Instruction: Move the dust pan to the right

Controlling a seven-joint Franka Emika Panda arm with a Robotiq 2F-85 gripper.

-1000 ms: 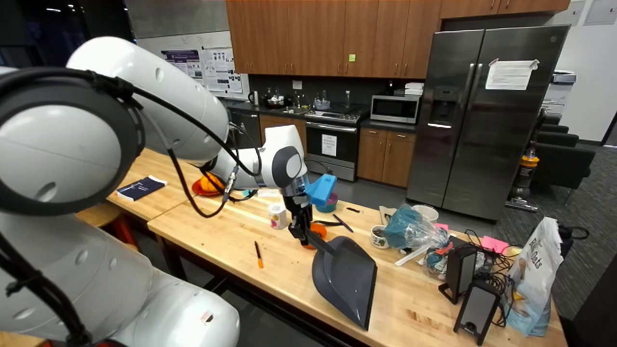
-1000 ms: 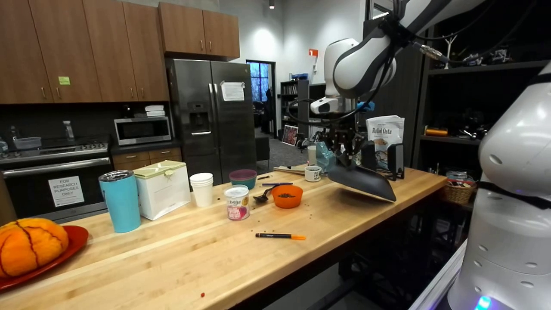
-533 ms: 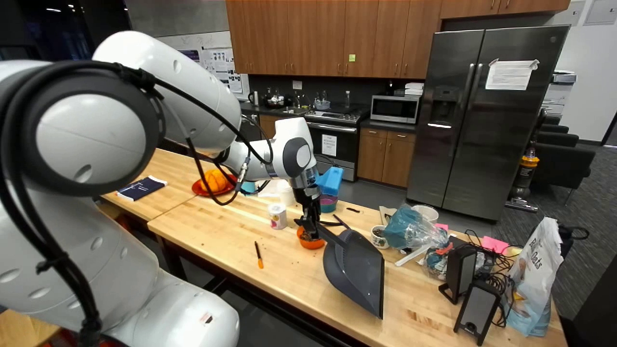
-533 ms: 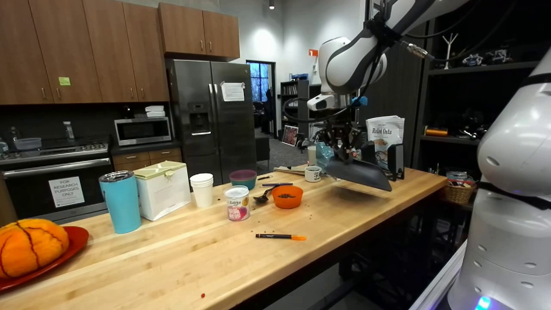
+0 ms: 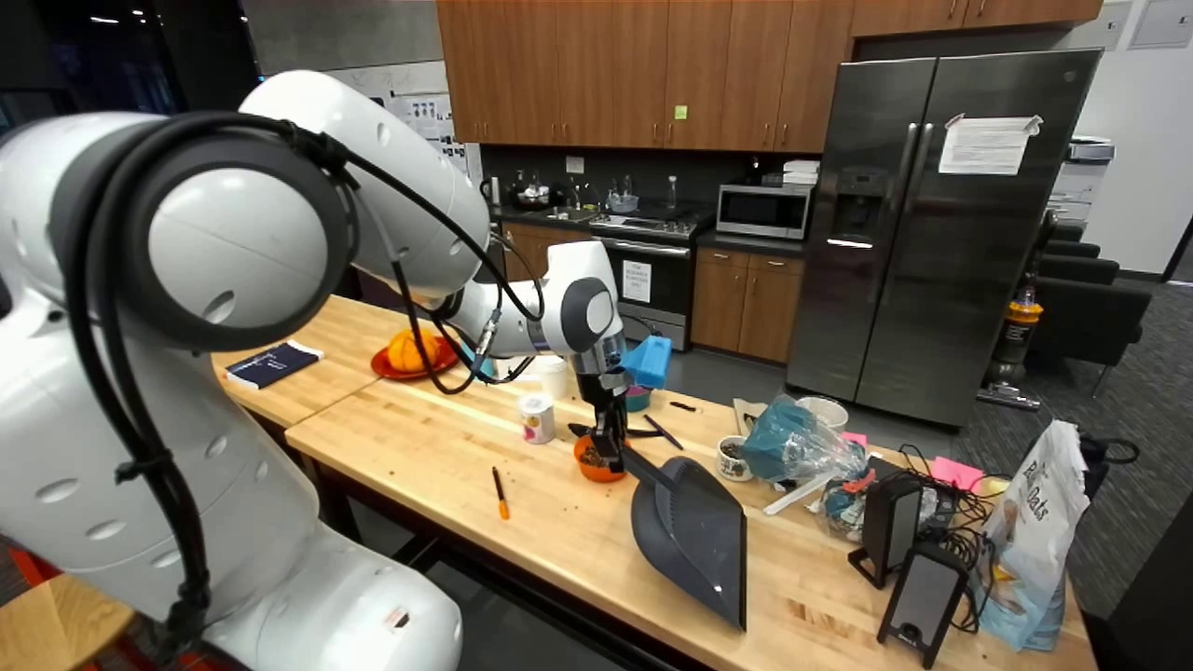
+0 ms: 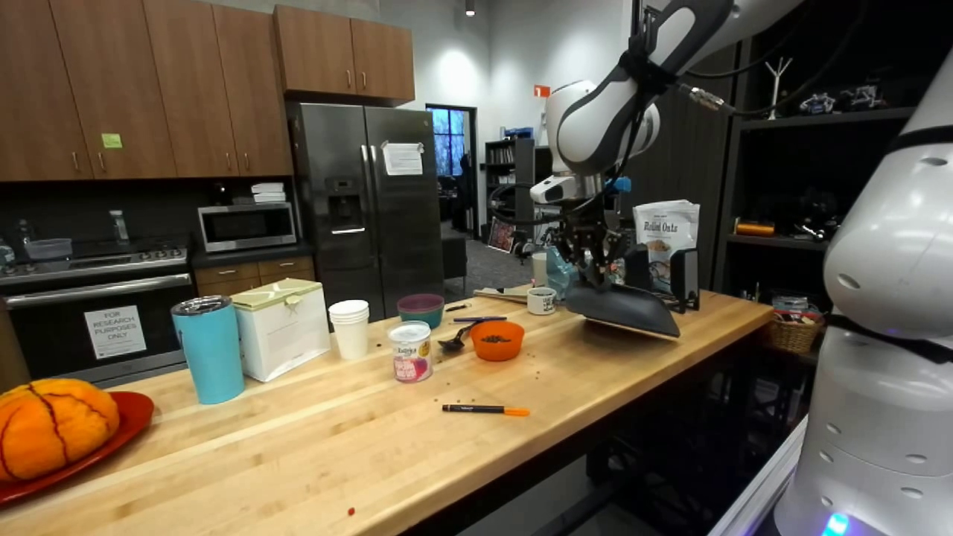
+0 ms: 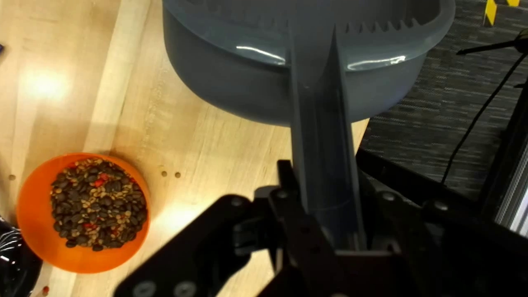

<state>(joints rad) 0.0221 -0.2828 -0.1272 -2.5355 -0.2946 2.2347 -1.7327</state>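
We find the dustpan (image 5: 694, 545) tilted over the right part of the table (image 5: 419, 466), toward the near edge, in an exterior view; the gripper (image 7: 324, 179) is closed on the dustpan's handle (image 7: 321, 136), and whether the lower edge touches the table we cannot tell; we read "Rolled Oats" on the bag (image 6: 666, 223) at the right, beyond the dustpan, and "FOR RESEARCH PURPOSES ONLY" on the notice (image 6: 115, 330) on the oven (image 6: 45, 339) at the far left; a red sign (image 6: 541, 91) high on the far wall (image 6: 514, 59) shows what looks like a 1; the sheet (image 6: 403, 158) on the fridge (image 6: 402, 238) has print too small for us to make out, and the same goes for the lettering on the mug (image 6: 541, 301), the can (image 6: 411, 365) and the marker (image 6: 476, 409), and for the white print on the blue book (image 5: 273, 365) at the left; in an exterior view the gripper covers part of the orange bowl (image 7: 35, 218), whose dark and pale bits (image 7: 99, 202) we see plainly in the wrist view; there the far end of the dustpan is cut off, and a glossy black thing (image 7: 16, 262) at the left runs out of sight, so we cannot name it; the red plate (image 6: 138, 413) with the orange pumpkin (image 6: 59, 428) is cut off at the near left in an exterior view.
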